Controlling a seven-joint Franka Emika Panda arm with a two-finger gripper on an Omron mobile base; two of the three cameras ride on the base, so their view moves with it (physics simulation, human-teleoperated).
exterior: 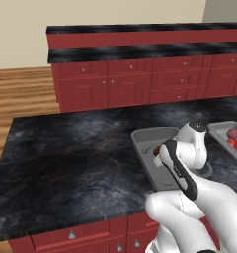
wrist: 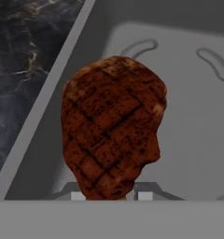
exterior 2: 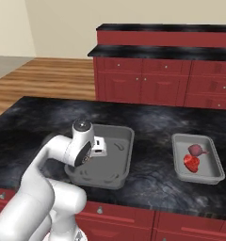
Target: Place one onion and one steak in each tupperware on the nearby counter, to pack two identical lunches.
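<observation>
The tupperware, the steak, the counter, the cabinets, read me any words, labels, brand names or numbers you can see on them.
None to read. The larger tupperware, the smaller tupperware, the dark steak at the gripper, the counter and the red cabinets carry no words, labels, brands or numbers. The steak shows grill marks, the counter marbling.

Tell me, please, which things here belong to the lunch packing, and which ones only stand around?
Belong to the job:
- dark steak, held by the end effector
- larger tupperware
- smaller tupperware, holding the red steak and purplish onion
- black counter

Only standing around:
- two-tiered red counter run
- wooden floor
</observation>
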